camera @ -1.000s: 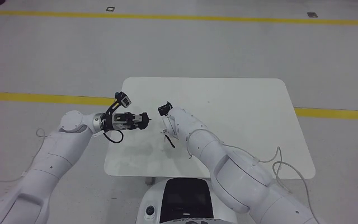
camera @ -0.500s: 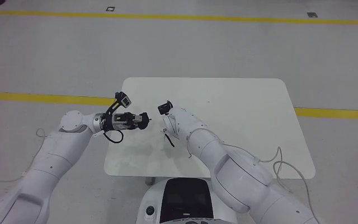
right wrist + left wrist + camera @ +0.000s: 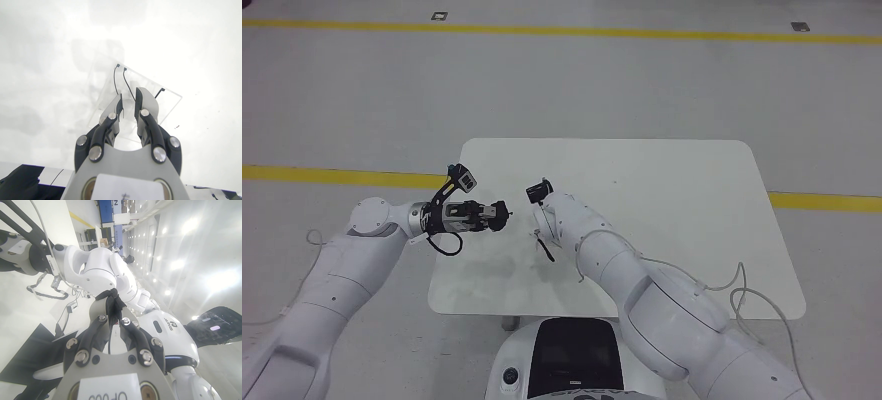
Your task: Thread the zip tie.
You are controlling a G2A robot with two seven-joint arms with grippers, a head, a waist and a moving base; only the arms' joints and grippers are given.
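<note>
— How many ties, and where?
— Three thin black plastic zip ties [image 3: 115, 79] stand in one clear acrylic holder [image 3: 170, 106] on the white tabletop [image 3: 662, 200], below the right arm's fingers [image 3: 147, 100], which are partly open. A fourth black zip tie [image 3: 109, 336] is pinched between the left arm's fingers [image 3: 96, 308].

This is a large indoor hall fitted out as a robotics lab or test floor. Past the fingers [image 3: 94, 310] of the left gripper [image 3: 113, 306], a high white ceiling [image 3: 189, 247] carries rows of round lights [image 3: 171, 264]. Farther beyond those fingers stand a blue banner [image 3: 106, 209] and benches [image 3: 89, 231], with a cardboard box [image 3: 103, 240] among them. Loose cables [image 3: 75, 292] trail over the floor to one side of the fingers. From above, a plain white table [image 3: 672, 200] lies beneath the fingers, on a smooth grey floor [image 3: 642, 90] crossed by yellow lines [image 3: 542, 30] and dotted with small metal plates [image 3: 439, 16].
</note>
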